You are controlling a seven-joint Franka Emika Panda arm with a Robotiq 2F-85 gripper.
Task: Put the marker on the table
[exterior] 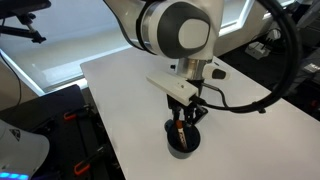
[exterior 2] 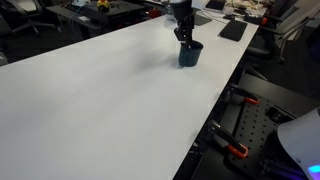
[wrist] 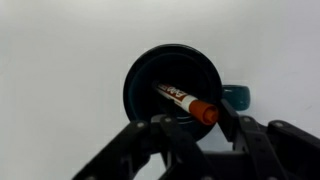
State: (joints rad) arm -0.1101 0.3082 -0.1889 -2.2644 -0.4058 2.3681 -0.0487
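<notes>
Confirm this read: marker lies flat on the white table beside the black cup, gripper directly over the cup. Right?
Wrong on one point. The marker is not on the table; it sits inside the black cup, leaning toward its rim, as the wrist view shows. The gripper is directly over the cup, as you said.

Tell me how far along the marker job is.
Done: the gripper is positioned at the mouth of the black cup. In hand: the grasp. The marker leans inside the cup, its red end close to the gripper, though I cannot tell if it is gripped. Left: lifting it out and laying it on the white table.
</notes>
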